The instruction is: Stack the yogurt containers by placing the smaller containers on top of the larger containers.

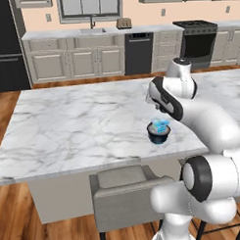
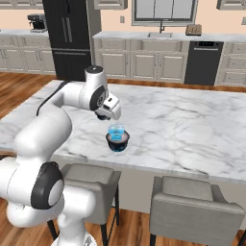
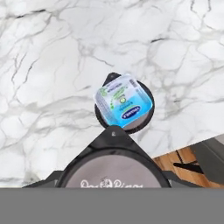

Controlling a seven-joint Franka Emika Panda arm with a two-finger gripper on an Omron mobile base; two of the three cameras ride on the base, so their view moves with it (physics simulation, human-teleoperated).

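Note:
A translucent blue cup [image 1: 159, 125] [image 2: 116, 130] [image 3: 124, 102] with a printed lid sits upright on the wide dark tub [image 1: 158, 137] [image 2: 117, 143] [image 3: 147, 93], near the front edge of the marble island. My gripper [image 2: 103, 116] [image 1: 155, 110] hangs a little above this stack and nearer my base, looking down on it. It is shut on the tiny dark cup [image 3: 113, 175], whose pale grey top is large at the bottom of the hand view and hides the fingertips. The tiny cup is clear of the stack.
The marble island [image 1: 68, 124] [image 2: 192, 125] stretches wide to either side of the stack. Grey stools [image 1: 125, 188] [image 2: 194, 204] stand tucked under its front edge. Wood floor [image 3: 181, 161] lies beyond that edge.

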